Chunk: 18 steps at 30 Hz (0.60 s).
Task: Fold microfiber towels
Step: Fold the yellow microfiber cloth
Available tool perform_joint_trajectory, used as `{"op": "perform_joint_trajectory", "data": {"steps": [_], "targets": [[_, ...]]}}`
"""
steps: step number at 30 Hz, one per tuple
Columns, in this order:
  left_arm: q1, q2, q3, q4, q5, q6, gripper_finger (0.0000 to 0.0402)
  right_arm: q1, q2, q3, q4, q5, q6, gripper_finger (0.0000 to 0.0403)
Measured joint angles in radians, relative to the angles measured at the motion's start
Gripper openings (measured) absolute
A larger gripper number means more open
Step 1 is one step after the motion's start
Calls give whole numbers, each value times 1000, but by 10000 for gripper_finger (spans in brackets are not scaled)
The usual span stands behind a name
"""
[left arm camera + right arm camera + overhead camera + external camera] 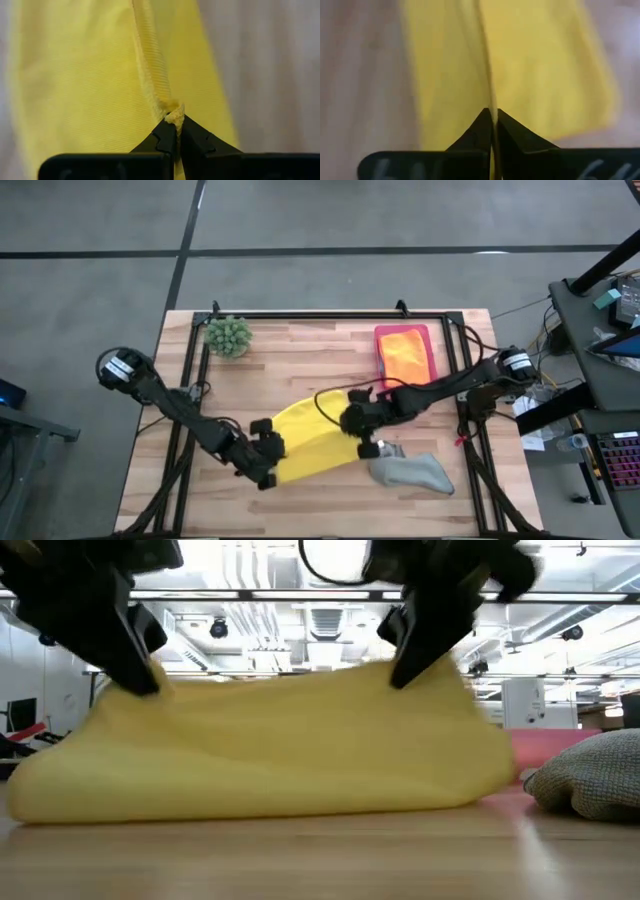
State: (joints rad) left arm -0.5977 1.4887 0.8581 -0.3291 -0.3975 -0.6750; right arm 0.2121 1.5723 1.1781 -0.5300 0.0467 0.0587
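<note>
Yellow microfiber towel [312,442] hangs between my two grippers, its lower part resting on the wooden tabletop [300,355]. I have the left gripper [174,121] pinched tight on one hemmed corner and the right gripper [492,114] pressed together on the opposite edge, so the cloth sags between them. Just beside the right gripper lies the grey towel [412,471], crumpled. Beyond it, the orange towel [404,356] sits folded on the pink tray [381,333].

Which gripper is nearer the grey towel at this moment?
Right. The right gripper is shut on the yellow towel just beside the grey towel; the left gripper pinches the yellow towel's far end.
</note>
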Motion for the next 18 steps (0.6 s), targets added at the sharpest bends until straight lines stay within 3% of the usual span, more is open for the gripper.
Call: {"op": "perform_joint_trajectory", "data": {"steps": [9,18], "targets": [[50,0,0,-187,-33,0,0,-126,0,-74,159,35,-88,9],[92,0,0,-239,-70,0,0,-202,13,-129,277,34,-121,9]]}}
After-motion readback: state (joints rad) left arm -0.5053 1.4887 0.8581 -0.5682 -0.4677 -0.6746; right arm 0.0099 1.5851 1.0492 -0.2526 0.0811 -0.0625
